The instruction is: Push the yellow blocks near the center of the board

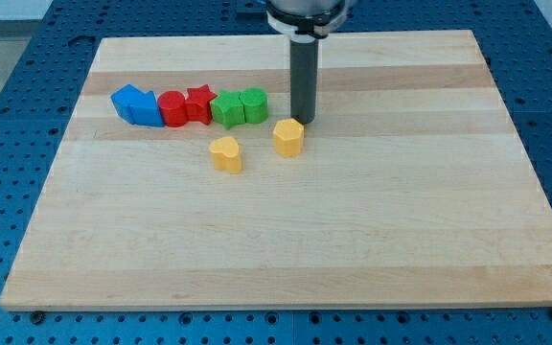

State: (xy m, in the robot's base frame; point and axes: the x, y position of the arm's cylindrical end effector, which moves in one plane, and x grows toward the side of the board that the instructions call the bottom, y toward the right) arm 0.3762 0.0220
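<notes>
Two yellow blocks lie near the board's middle, a little toward the view's top. A yellow hexagonal block (pixel 288 137) is on the right and a yellow heart-shaped block (pixel 225 153) is to its left and slightly lower. My tip (pixel 304 121) stands just above and right of the hexagonal block, touching or nearly touching its upper right edge.
A row of blocks lies at the view's upper left: two blue blocks (pixel 136 104), a red cylinder (pixel 172 108), a red star (pixel 197 103), a green star (pixel 226 108) and a green block (pixel 253 104). The wooden board (pixel 286 240) rests on a blue pegboard table.
</notes>
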